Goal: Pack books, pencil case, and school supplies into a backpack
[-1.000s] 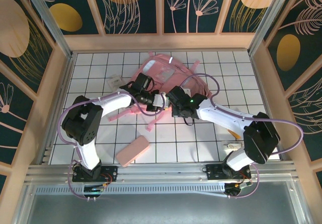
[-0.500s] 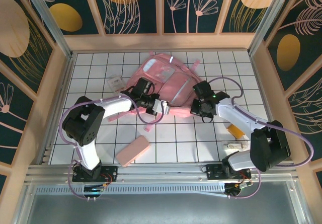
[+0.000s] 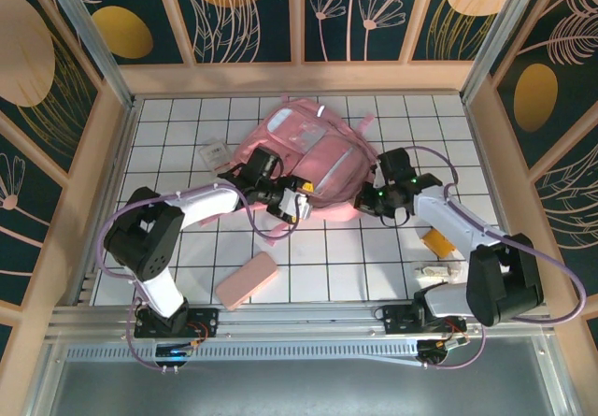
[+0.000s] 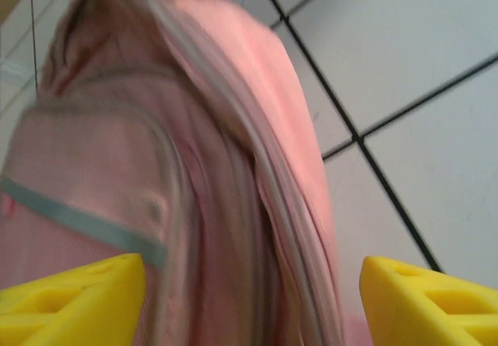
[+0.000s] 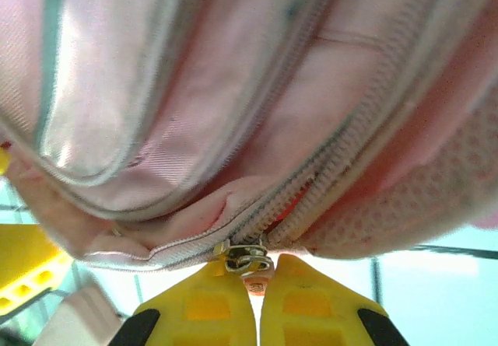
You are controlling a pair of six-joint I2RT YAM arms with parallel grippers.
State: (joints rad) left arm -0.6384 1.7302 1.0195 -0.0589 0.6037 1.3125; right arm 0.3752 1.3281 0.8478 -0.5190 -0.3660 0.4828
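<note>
Pink backpack [image 3: 308, 150] mid-table, both my arms at its near edge.
From above, the fingertips are too small to make out against the backpack. My right wrist view settles one: the right gripper [image 5: 257, 276] is pinched closed on the metal zipper pull [image 5: 247, 259]. The blurred left wrist view shows the left gripper [image 4: 253, 291] spread wide, holding nothing, soft pink fabric between its fingers. The pencil case [image 3: 247, 279] lies apart near the front edge.
</note>
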